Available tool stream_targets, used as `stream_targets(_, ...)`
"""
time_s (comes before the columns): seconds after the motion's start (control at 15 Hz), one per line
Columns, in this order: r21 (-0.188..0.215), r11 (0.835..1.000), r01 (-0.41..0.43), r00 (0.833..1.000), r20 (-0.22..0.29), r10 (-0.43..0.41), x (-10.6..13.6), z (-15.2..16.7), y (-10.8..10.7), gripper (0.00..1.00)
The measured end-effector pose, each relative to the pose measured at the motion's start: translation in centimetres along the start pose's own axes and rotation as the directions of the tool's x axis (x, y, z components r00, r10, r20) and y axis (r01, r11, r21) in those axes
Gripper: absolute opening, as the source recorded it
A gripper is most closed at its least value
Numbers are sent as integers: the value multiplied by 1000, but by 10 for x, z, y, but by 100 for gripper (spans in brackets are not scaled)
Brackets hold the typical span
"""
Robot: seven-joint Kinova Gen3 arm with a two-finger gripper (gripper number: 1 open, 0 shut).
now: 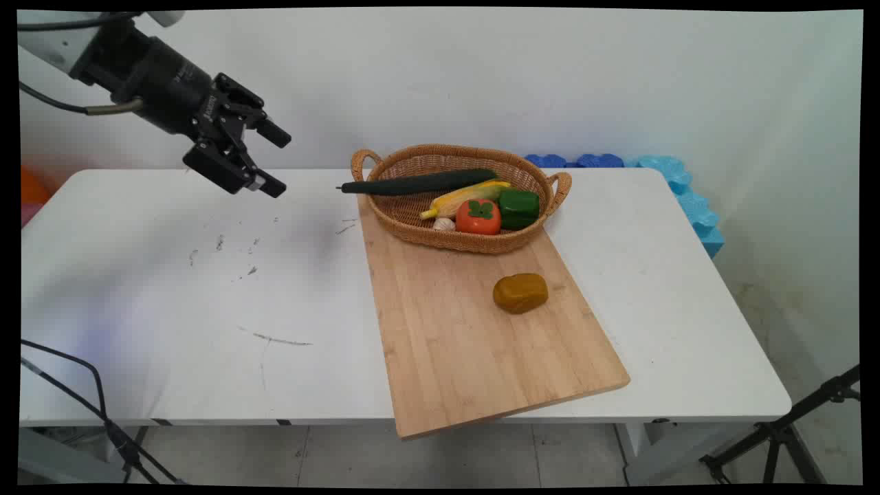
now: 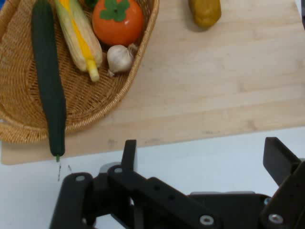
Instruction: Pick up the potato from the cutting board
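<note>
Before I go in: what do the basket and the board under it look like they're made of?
Basket: woven wicker or rattan by its look, with tan plaited strands and looped handles, matte. Board: pale wood, perhaps bamboo, with glued strips and straight grain, smooth unvarnished look. The gripper is open.

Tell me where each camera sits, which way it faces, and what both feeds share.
Main view: fixed above the table's near side, looking down across the table at the wall; the gripper, open, hangs upper left.
Hand view: on the hand, looking along the open fingers down onto the cutting board and basket.
Shared: basket, cucumber, corn, garlic, persimmon, the brown piece on the board.
</note>
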Motion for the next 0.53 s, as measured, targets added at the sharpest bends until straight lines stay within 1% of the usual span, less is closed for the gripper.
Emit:
stream_targets(0.2,11,1000,15,1000,-20,-15,9,11,4,100)
stream_targets(0.53,24,999,32,999,-31,-31,39,45,18,100)
